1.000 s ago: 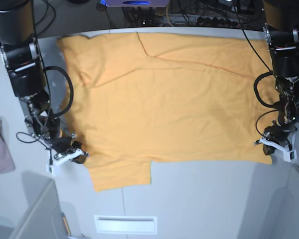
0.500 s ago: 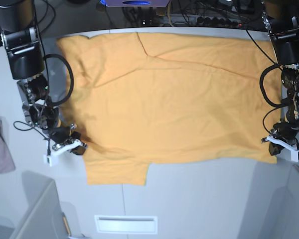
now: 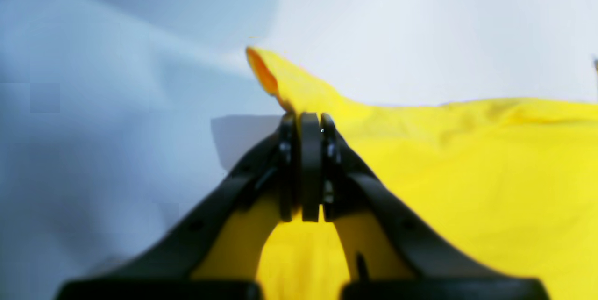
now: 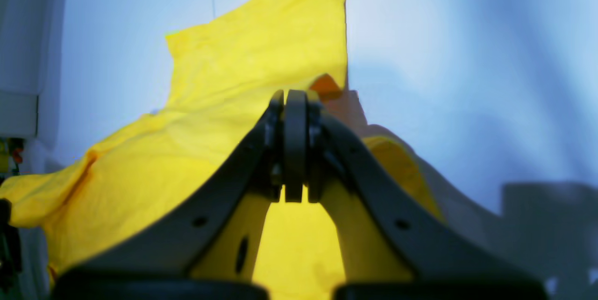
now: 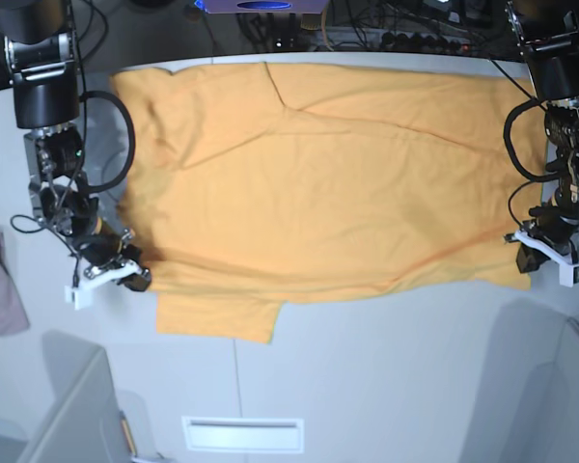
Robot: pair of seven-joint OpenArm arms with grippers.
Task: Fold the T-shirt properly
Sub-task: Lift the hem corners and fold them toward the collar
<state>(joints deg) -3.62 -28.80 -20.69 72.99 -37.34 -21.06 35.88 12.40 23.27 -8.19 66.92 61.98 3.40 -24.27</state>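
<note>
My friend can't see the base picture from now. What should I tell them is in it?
Two black robot arms grip the near edge of a big orange-yellow T-shirt with their left fingers and right fingers. A pinkish cloth lies at the picture's left edge.

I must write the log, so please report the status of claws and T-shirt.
Left claw shut on T-shirt. Right claw also shut on it. Shirt spread wide, not folded into shape yet.
</note>
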